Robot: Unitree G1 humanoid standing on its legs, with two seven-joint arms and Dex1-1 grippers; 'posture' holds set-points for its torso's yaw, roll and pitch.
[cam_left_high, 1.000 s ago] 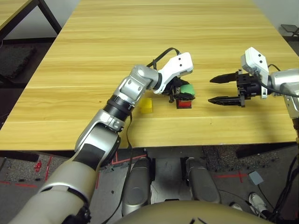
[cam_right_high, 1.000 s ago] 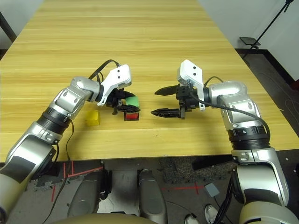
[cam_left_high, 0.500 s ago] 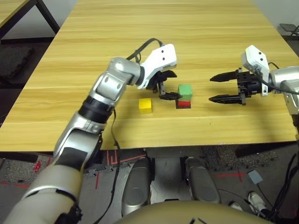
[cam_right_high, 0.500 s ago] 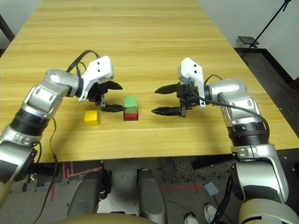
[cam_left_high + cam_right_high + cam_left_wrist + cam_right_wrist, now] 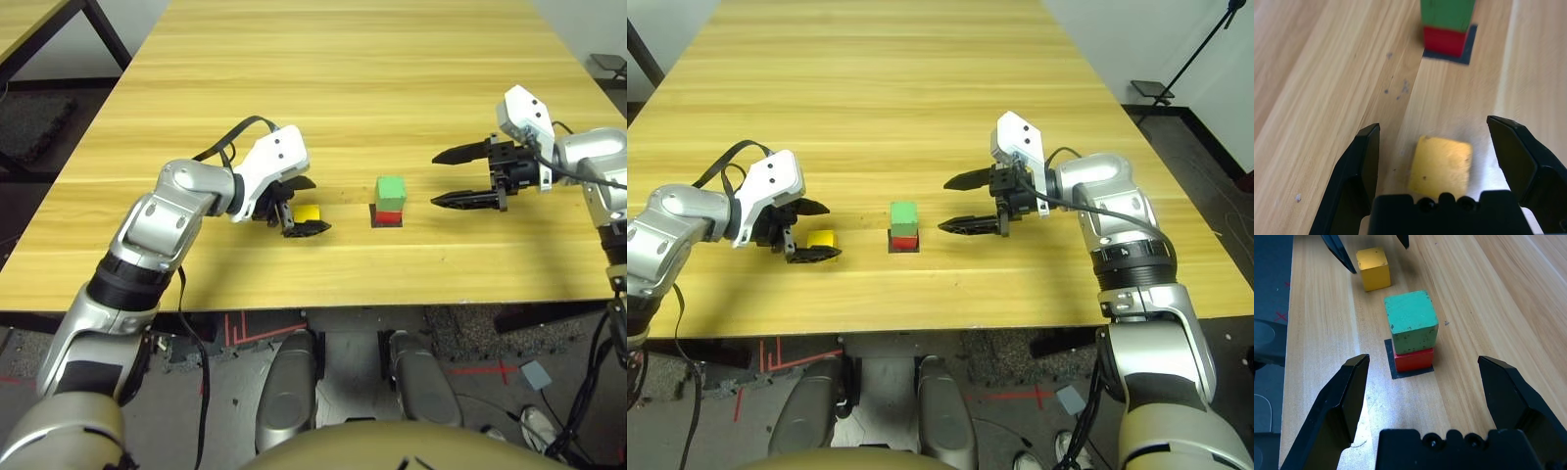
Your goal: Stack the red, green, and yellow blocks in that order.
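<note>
At nine o'clock of the stack, our left gripper (image 5: 302, 207) is spread wide around the yellow block (image 5: 307, 212), ready to clench. We have the green block (image 5: 391, 189) on the red block (image 5: 389, 215), over the black patch (image 5: 1396, 372). At three o'clock our right gripper (image 5: 466, 176) waits, released, blocking nothing.

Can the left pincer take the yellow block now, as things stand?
Probably yes: the left pincer is open, its fingers either side of the yellow block, with nothing between; the green block stands apart.
</note>
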